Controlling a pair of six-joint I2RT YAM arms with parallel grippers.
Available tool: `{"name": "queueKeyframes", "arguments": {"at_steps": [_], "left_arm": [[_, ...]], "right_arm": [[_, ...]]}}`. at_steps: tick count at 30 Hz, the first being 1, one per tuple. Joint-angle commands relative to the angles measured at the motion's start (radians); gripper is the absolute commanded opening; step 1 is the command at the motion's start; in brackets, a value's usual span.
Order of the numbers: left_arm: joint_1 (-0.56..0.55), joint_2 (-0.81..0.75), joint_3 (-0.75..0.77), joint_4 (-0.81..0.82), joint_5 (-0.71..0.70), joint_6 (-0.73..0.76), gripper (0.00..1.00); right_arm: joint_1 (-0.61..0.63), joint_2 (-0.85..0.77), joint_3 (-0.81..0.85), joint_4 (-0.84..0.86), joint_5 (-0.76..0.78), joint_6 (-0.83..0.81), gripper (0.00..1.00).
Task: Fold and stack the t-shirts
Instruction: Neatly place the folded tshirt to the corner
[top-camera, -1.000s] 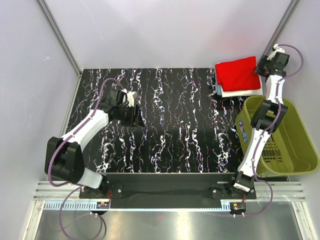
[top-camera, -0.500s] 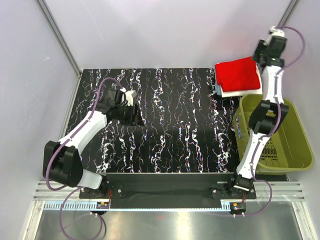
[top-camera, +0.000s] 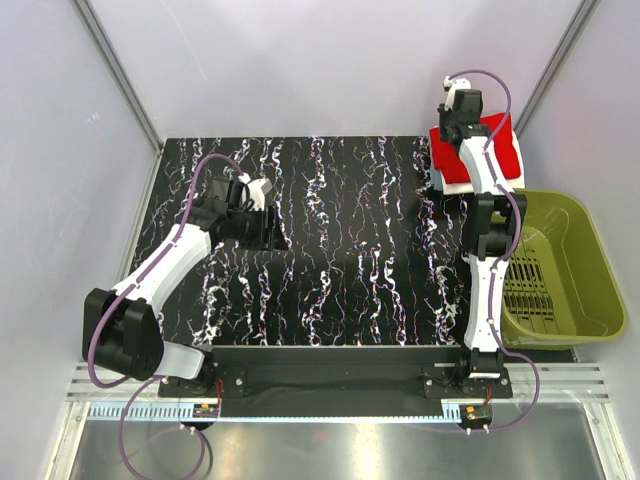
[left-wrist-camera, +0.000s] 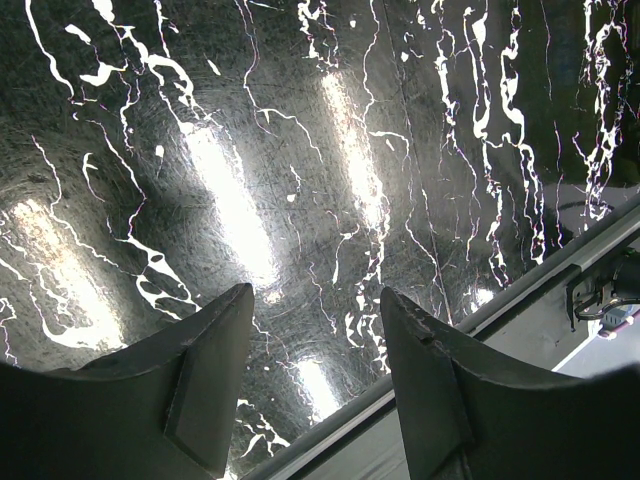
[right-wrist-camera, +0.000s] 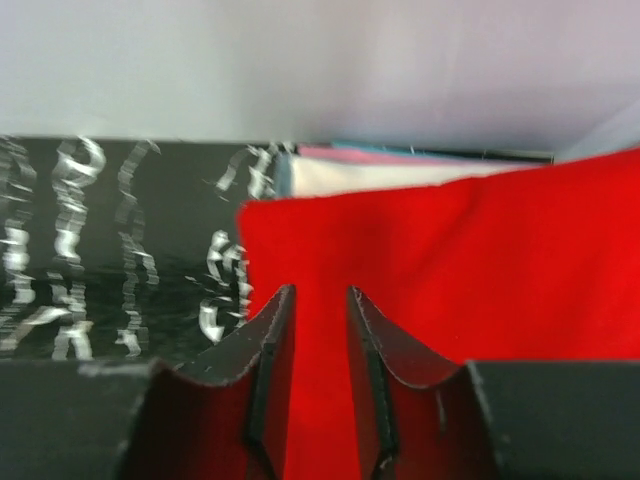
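Pale lilac walls (top-camera: 300, 60) and slanting aluminium posts (top-camera: 115, 70) close in a glossy black table (top-camera: 350, 260) veined with white marbling, its sheen throwing back long bright streaks of the overhead lights. Beneath the left gripper (left-wrist-camera: 312, 300) lies only that bare marbled top; its two dark fingers (left-wrist-camera: 215, 370) stand wide apart and released, nothing between them, with the table's metal edge rail (left-wrist-camera: 560, 290) off to their right. The right arm reaches to the far corner, where the right gripper (right-wrist-camera: 318, 292) sits over the stack of t-shirts — the red t-shirt (right-wrist-camera: 480, 270) on top, spreading under and beyond the fingertips and out to their right. The shirt's left edge falls just left of the fingers, with black table past it. A white t-shirt (right-wrist-camera: 350, 178) shows beyond the red one, thin pinkish and bluish edges behind it against the wall. These fingers keep only a narrow slot, red showing through it; whether they pinch the cloth I cannot tell. An olive-green basket (top-camera: 590, 300) stands beside the table — on the near side of the stack.
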Motion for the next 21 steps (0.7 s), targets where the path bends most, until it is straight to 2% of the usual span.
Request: {"name": "queueKeyframes", "arguments": {"at_steps": [1, 3, 4, 12, 21], "left_arm": [[0.005, -0.033, 0.004, 0.031, 0.028, -0.001, 0.59], [0.005, -0.027, 0.004, 0.03, 0.025, -0.001, 0.59], [0.005, -0.025, 0.006, 0.03, 0.025, 0.0, 0.59], [0.005, -0.018, 0.001, 0.028, 0.028, 0.0, 0.59], [0.005, -0.035, 0.0, 0.03, 0.04, 0.002, 0.59]], "right_arm": [[-0.017, 0.033, 0.059, 0.007, -0.011, -0.049, 0.34], [-0.006, 0.032, 0.037, 0.021, -0.032, -0.059, 0.43], [-0.002, 0.029, -0.001, 0.063, -0.018, -0.068, 0.44], [0.07, 0.032, -0.082, 0.251, 0.154, -0.172, 0.42], [0.11, 0.107, -0.004, 0.248, 0.275, -0.273, 0.41]]}}
